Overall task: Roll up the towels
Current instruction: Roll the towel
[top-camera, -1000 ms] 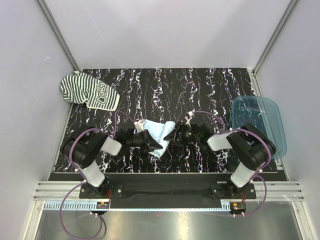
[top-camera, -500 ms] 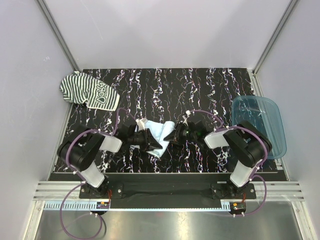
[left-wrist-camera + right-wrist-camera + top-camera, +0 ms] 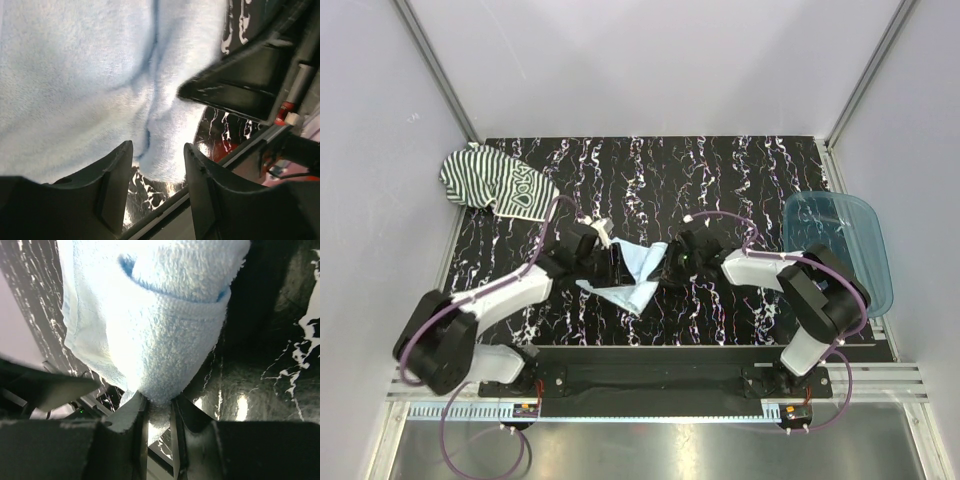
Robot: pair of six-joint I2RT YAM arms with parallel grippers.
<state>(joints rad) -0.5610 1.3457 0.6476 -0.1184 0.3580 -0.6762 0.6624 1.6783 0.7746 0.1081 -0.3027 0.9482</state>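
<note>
The left gripper (image 3: 157, 150) has just let go: its jaws stand apart and empty beside the pale blue towel (image 3: 638, 278), crumpled well left of the tray (image 3: 860, 205). The right gripper (image 3: 156, 407) has its jaws pinched on the towel's edge. No roll yet, I judge; the striped towel (image 3: 495, 185) lies farther left.
</note>
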